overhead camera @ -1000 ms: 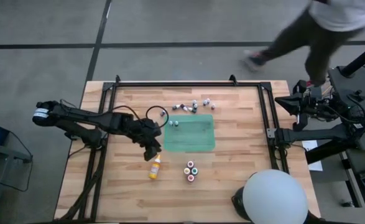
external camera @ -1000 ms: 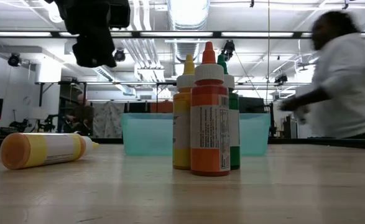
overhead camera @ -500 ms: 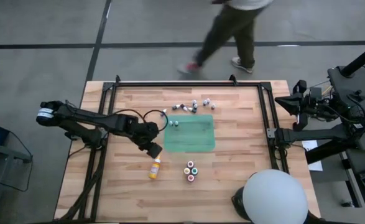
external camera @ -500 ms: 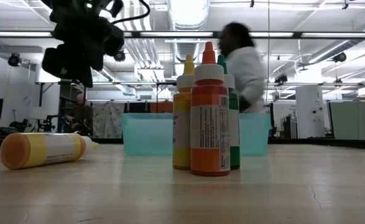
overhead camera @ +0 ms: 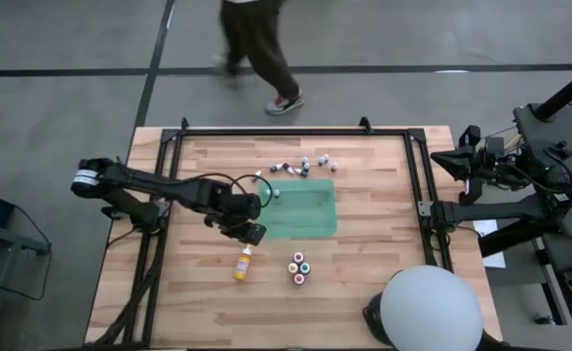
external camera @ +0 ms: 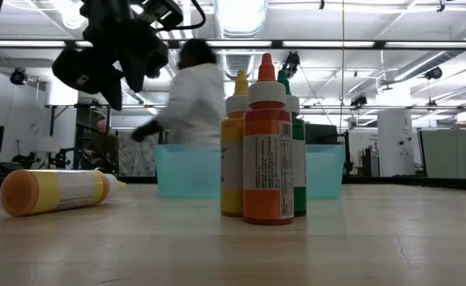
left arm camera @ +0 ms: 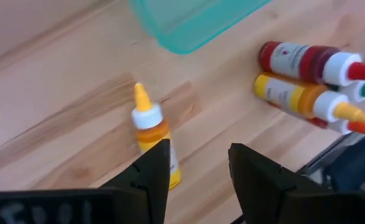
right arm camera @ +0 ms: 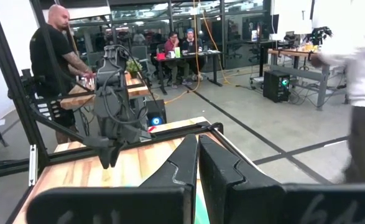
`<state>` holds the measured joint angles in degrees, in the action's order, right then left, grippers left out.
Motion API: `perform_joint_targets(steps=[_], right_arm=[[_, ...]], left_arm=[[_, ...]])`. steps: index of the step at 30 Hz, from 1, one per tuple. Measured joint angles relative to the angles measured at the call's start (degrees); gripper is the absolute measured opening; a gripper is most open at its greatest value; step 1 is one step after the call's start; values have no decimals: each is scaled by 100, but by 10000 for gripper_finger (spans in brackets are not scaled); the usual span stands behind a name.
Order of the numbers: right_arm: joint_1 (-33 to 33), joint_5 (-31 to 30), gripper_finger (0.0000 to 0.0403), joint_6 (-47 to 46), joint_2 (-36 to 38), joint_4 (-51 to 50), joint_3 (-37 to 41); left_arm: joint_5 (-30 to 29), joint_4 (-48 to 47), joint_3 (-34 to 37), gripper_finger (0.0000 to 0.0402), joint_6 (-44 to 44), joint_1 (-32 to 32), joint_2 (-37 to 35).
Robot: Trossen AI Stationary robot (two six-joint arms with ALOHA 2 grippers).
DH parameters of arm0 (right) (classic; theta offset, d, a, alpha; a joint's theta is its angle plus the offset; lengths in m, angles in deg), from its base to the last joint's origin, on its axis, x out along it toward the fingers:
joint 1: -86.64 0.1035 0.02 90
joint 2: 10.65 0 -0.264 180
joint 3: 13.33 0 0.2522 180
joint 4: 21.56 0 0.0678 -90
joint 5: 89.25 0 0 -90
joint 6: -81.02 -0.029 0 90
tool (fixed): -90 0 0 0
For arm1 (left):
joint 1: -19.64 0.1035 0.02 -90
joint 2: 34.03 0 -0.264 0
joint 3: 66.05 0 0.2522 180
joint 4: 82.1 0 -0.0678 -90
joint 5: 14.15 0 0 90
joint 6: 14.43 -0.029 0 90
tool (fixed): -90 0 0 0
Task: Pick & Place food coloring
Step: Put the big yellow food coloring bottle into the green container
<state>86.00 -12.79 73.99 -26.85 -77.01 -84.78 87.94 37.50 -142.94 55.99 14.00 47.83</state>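
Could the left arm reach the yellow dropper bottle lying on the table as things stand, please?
Probably yes. The left gripper hangs open just above the yellow dropper bottle, which lies on its side with bare wood around it; the upright bottle cluster stands well apart.

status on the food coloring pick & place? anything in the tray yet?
Done: little; the teal tray seems to hold a couple of tiny bottles at most. In hand: nothing; left gripper hangs open above the lying yellow-orange bottle. Left: that bottle, the standing cluster, the tiny bottles behind the tray. Right gripper is parked, shut.
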Motion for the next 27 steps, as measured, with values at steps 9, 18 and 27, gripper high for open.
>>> perform_joint_targets(steps=[9, 18, 27], right_arm=[[0, 0, 9, 7, 0, 2, 0], [0, 0, 9, 13, 0, 1, -1], [0, 0, 9, 13, 0, 0, -2]], left_arm=[[-61, -775, -434, 135, 167, -299, 295], [-63, -800, -420, 135, 904, -752, 317], [-105, -800, -416, 135, 1759, -1186, 317]])
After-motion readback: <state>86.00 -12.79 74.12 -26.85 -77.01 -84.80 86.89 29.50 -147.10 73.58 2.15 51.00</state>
